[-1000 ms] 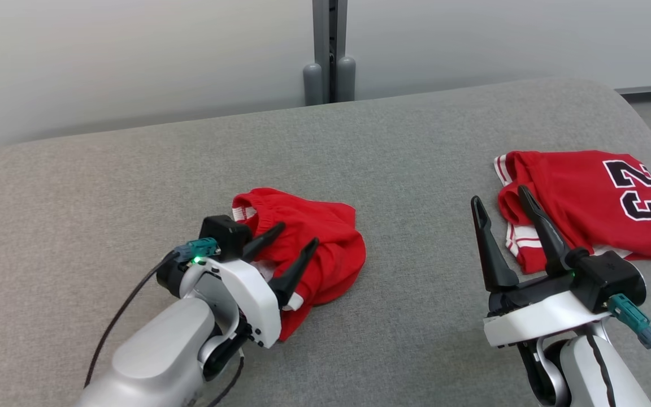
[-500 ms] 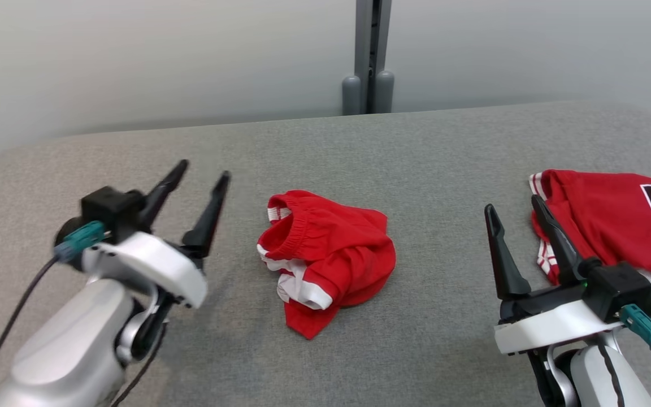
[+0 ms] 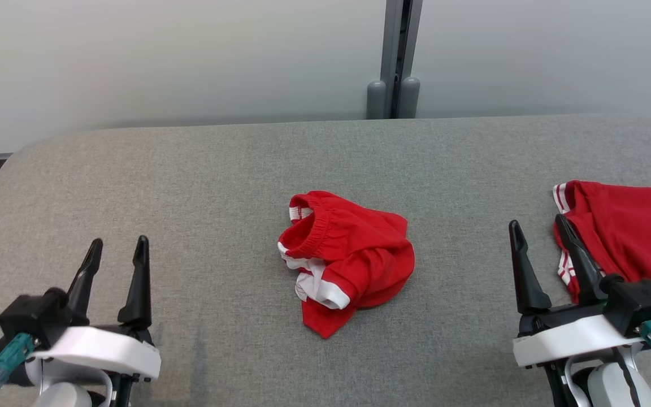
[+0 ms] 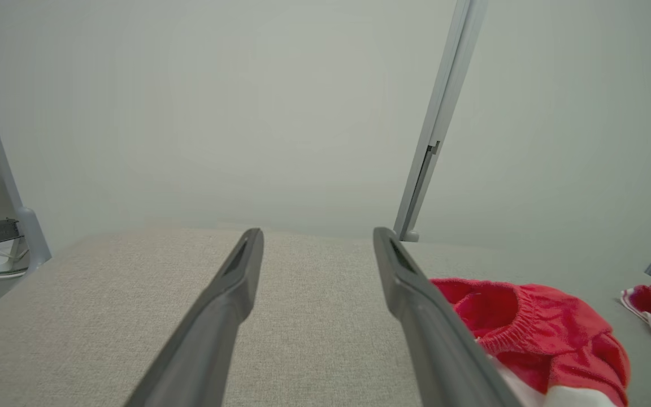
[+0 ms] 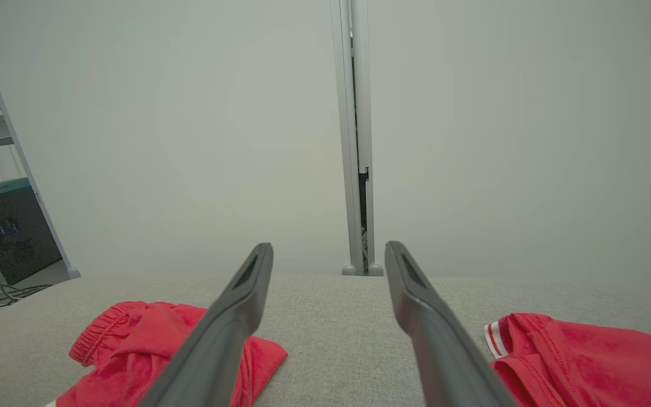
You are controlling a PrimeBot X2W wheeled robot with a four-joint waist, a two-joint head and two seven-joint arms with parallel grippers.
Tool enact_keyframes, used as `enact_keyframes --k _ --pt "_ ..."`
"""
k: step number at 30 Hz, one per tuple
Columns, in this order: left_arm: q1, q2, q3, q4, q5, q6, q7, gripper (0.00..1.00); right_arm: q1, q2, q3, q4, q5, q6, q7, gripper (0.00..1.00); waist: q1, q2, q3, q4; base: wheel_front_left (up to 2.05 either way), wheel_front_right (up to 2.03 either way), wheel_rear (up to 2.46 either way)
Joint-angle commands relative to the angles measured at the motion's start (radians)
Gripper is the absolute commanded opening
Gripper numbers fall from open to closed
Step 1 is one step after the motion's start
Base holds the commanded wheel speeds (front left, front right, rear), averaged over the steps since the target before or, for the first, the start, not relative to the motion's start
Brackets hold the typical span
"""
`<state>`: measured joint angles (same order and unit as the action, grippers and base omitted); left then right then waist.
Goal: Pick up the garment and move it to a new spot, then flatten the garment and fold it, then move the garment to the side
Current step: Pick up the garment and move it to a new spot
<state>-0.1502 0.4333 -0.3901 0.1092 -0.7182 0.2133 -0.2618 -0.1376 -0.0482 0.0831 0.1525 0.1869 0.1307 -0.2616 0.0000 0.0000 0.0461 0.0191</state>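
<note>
- The red shorts (image 3: 354, 265) lie in a crumpled heap on the grey table (image 3: 190, 181), in front of the grey post (image 3: 396, 56) and a touch to its left, with the elastic waistband at its left, opening to the left
- A second ago the left gripper (image 3: 120, 242) stood right over this heap with its fingers at the cloth; now it is far to the left of the post, well apart from the shorts, fingers spread and holding nothing
- The whole head view has also shifted, so part of that change is the camera turning and not the arm alone
- The heap itself looks the same as half a second ago: bunched, white trim showing, one leg poking out on the side away from the post
- The right gripper (image 3: 536, 221) sits as before, far to the right of the post, fingers spread and empty, just beside a red jersey (image 3: 625, 237) that lies flatter
- My reading: the shorts have been let go at their new spot, so the carrying step is done
- Flattening comes next, and nothing of it has begun; both arms look parked on either side, ready to come in
- The waistband is the clearest edge to take hold of; the layers beneath are tangled, so a careless pinch may catch two at once
</note>
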Motion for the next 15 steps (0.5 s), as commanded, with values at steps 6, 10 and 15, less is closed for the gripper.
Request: enact_keyframes --k 6,10,15 --pt "0.126 -0.101 0.111 -0.023 0.103 -0.031 -0.003 1.00 0.009 -0.005 0.003 0.004 0.015 0.000 -0.005 1.00 0.0000 0.0000 -0.009 -0.003 0.00 0.00 0.00" --pt "0.152 -0.149 0.133 0.002 0.149 -0.072 -0.004 1.00 0.011 -0.005 0.006 0.010 0.012 0.000 -0.005 1.00 0.0000 0.0000 -0.016 -0.006 0.00 0.00 0.00" --pt "0.159 -0.188 0.162 0.029 0.186 -0.114 -0.003 1.00 0.017 -0.005 0.011 0.016 0.010 0.000 -0.005 1.00 0.0000 0.0000 -0.025 -0.011 0.00 0.00 0.00"
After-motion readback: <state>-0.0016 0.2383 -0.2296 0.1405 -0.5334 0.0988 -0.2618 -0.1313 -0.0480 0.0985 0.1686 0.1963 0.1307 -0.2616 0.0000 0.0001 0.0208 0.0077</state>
